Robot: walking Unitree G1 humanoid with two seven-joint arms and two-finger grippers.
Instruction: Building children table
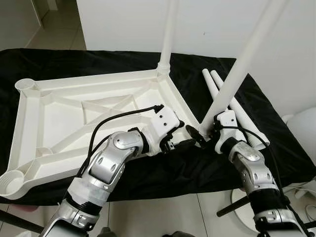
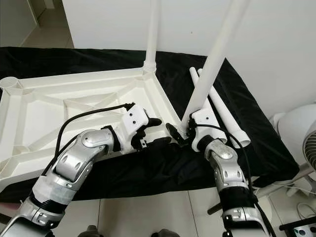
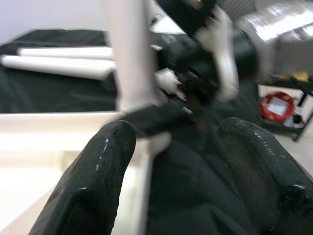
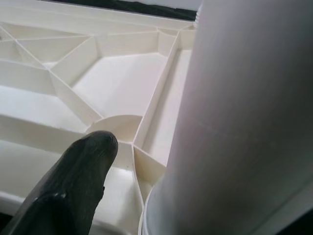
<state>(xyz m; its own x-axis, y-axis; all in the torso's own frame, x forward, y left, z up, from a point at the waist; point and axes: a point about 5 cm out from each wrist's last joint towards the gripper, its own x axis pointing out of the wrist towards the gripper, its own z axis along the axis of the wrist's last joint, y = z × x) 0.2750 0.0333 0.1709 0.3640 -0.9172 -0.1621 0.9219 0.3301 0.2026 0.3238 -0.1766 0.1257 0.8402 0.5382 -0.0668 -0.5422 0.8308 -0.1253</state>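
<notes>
We find the right gripper (image 1: pixel 206 134) clenched on the leg (image 1: pixel 236 74) at the tabletop (image 1: pixel 34 116) corner; left gripper (image 1: pixel 183 143) released beside. Light, stiff, slick plastic: grip low.

Tabletop (image 1: pixel 29 118), upside down: plain white, ribbed underside, no pattern.
Fitted leg (image 1: pixel 168 34): white.
Held leg (image 1: pixel 237 69): white.
Spare legs (image 1: pixel 217 86): white, plain.
Cloth (image 1: pixel 197 168) beneath: solid black.
Left gripper (image 1: pixel 180 136): glossy black fingers (image 3: pixel 98 171), white wrist housing, silver arm, black cable.
Right gripper (image 1: pixel 201 136): black fingers, white housing, silver arm.
Wall (image 1: pixel 123 19): white.
Floor (image 1: pixel 163 217): pale tile, grey joints.
Round object (image 3: pixel 276 105) on black shelf: red with white label.
</notes>
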